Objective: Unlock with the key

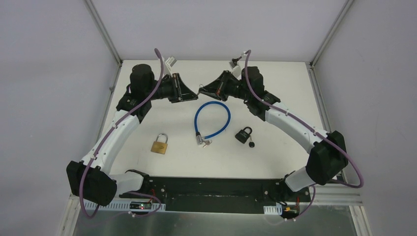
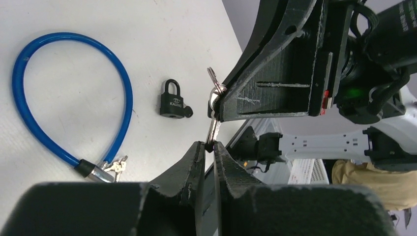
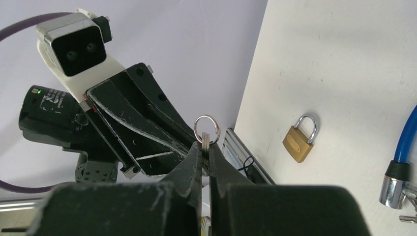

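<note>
Key (image 2: 213,130) hangs in the air above the desk's (image 1: 196,164) far middle, its long axis running tool to tool. The right tool (image 3: 205,146) pinches its ring end and the left tool (image 2: 209,146) clamps its tip. Brass padlock (image 1: 160,144) lies toward the near edge, on the left arm's side.

Top view looks down on the table (image 1: 275,160); wrist views face each other closely, sharing the keys (image 2: 212,130).

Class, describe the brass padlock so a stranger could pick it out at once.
On the white table, find the blue cable lock looped near the middle. Left of it lies the brass padlock. It is the only gold-coloured lock; the black padlock lies to the loop's right.
</note>
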`<state>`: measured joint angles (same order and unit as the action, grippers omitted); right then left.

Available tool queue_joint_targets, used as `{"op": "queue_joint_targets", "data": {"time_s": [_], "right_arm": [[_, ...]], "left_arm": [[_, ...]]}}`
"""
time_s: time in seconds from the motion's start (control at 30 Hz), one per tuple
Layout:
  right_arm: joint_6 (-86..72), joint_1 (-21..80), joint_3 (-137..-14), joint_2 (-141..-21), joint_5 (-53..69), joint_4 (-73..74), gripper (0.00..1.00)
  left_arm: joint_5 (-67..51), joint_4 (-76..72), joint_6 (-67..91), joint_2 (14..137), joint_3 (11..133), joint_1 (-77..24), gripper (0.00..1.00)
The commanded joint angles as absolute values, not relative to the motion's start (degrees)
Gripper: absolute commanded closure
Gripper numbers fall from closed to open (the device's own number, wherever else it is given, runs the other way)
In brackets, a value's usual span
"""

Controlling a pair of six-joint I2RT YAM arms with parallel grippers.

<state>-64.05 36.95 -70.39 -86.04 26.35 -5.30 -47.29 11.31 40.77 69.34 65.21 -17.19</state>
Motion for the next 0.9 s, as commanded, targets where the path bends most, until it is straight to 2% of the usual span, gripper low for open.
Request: {"op": "queue_joint_targets", "data": {"time_s": [0.0, 0.03, 0.17, 0.4, 0.43, 0.47, 0.6, 0.67, 0.87], "right_arm": [[-59.6, 37.3, -74.8, -86.6, 30.8, -2.3, 1.0], [-58.5, 37.3, -75.1, -86.9, 31.5, -1.8, 1.0], [-52.3, 37.0, -77.1, -88.6, 36.5, 1.4, 1.0], [-51.8, 36.6, -78.6, -89.2, 37.0, 6.2, 1.0], [-42.2, 36.6, -79.2, -89.2, 44.8, 7.9, 1.0], [-38.9, 36.6, -79.8, -89.3, 46.8, 9.6, 1.0], [-34.5, 36.5, -81.6, -89.5, 47.7, 15.2, 1.0], [-34.2, 36.5, -81.7, -89.4, 48.1, 15.8, 1.0], [-34.4, 36.6, -81.1, -89.2, 48.7, 16.3, 1.0]], "left_arm": [[-50.7, 9.8, 37.5, 69.0, 66.5, -17.1, 0.93], [-50.7, 9.9, 37.2, 69.1, 66.5, -17.1, 1.0], [-49.9, 11.7, 34.3, 68.9, 66.2, -17.0, 1.0], [-51.8, 17.6, 27.5, 69.4, 66.6, -16.4, 1.0], [-52.2, 18.4, 26.8, 69.4, 66.9, -16.4, 1.0], [-53.0, 19.3, 25.5, 69.6, 67.2, -16.3, 0.97], [-52.7, 24.0, 20.4, 69.8, 68.8, -16.1, 0.97], [-52.4, 24.4, 19.5, 69.8, 68.8, -16.1, 1.0], [-54.2, 24.6, 19.7, 70.3, 68.7, -16.1, 1.0]]}}
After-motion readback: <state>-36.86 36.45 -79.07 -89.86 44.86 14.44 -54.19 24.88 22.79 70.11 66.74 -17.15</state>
